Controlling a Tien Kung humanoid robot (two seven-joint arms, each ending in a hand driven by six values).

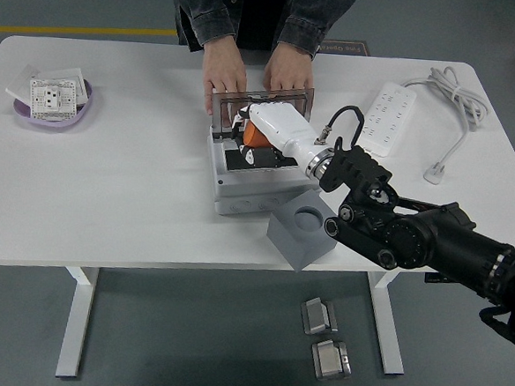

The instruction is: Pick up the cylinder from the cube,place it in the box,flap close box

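Orange shows at the heart of the scene: the cylinder [254, 134] is gripped in the robot's right hand [259, 138], whose white shell covers most of it, so only a patch of its side is visible and its long axis cannot be read with any certainty. The hand sits low over the open top of the box [256, 182], a pale grey case standing near the middle of the white table [126, 175], and the cylinder appears to be at or just inside the dark opening; whether it touches the bottom is hidden by the fingers. The black right arm reaches in from the lower right, crossing above the grey cube [303, 234], which stands just in front of the box's right corner with its round socket facing up and vacant.

The box's tinted transparent lid [264, 105] stands upright along the far edge. A person at the far side of the table has both hands [223, 74] at the lid, seen partly through it.

To the far left lies a purple dish [55, 110] carrying white parts. To the right, a white power strip [386, 119] lies at an angle with its cable [457, 99] coiled beyond it.
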